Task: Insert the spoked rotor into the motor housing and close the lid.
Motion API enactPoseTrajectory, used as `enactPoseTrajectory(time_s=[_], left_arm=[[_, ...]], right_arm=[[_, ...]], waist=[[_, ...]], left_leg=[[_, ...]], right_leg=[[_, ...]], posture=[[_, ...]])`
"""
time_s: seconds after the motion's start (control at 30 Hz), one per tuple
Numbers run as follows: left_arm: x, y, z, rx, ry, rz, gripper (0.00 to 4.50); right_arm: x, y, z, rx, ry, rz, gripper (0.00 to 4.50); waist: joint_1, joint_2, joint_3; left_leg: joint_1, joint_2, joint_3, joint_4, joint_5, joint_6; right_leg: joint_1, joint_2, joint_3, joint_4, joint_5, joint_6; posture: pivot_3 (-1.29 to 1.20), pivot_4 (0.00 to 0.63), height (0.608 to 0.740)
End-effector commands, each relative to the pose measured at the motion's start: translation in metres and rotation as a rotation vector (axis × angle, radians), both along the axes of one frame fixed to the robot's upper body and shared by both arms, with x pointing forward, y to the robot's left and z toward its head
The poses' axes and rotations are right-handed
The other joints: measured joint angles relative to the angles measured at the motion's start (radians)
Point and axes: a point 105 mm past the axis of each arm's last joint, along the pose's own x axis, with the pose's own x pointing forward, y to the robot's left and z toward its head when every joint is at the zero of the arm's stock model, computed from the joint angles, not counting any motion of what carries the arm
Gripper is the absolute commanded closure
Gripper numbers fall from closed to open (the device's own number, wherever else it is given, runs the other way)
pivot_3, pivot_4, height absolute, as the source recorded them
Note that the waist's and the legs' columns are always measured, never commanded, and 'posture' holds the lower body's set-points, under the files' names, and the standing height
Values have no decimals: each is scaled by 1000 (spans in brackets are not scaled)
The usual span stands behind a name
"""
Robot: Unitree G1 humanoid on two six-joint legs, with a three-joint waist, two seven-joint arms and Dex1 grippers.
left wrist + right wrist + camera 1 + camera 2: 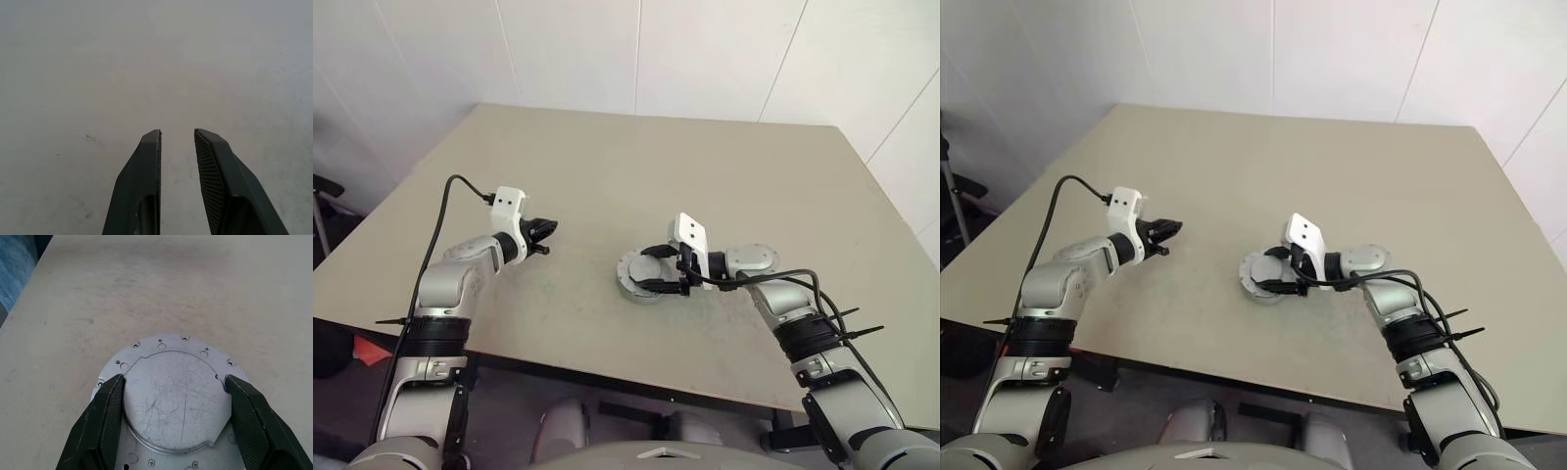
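The lid (176, 404), a scratched plain grey disc, lies flat and closed on the motor housing (161, 343), whose holed flange shows around it. The housing stands on the table right of centre (628, 277). My right gripper (174, 382) reaches in from the right with its two fingers against opposite sides of the lid's raised rim. The spoked rotor is hidden. My left gripper (548, 235) hovers over bare table to the left of the housing. Its fingers (146, 161) stand a narrow gap apart with nothing between them.
The beige table (705, 166) runs back to a white wall. Its front edge passes just below both arms, and its left edge slants away behind the left arm. A black cable (445, 201) loops above the left forearm.
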Motion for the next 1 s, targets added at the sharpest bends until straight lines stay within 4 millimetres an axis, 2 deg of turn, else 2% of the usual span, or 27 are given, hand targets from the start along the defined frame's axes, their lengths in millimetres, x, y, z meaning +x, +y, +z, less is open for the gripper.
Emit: enactPoseTrajectory(time_s=[0.03, 0.4, 1.0], left_arm=[[1, 1, 12, 8, -47, -5, 3348], [1, 0, 11, 9, -47, -6, 3348], [2, -1, 10, 12, -45, -8, 3348]], right_arm=[[2, -10, -5, -56, -5, -10, 1350], [3, -17, -1, -57, -16, -9, 1350], [-1, -17, 11, 15, 7, 11, 1350]], waist=[[0, 0, 0], [5, 0, 0], [6, 0, 0]], left_leg=[[0, 0, 0, 0, 0, 0], [0, 0, 0, 0, 0, 0], [-1, -1, 0, 0, -1, 2]], right_leg=[[0, 0, 0, 0, 0, 0], [1, 0, 0, 0, 0, 0], [0, 0, 0, -1, 0, 0]], posture=[[0, 0, 740], [0, 0, 740], [0, 0, 740]])
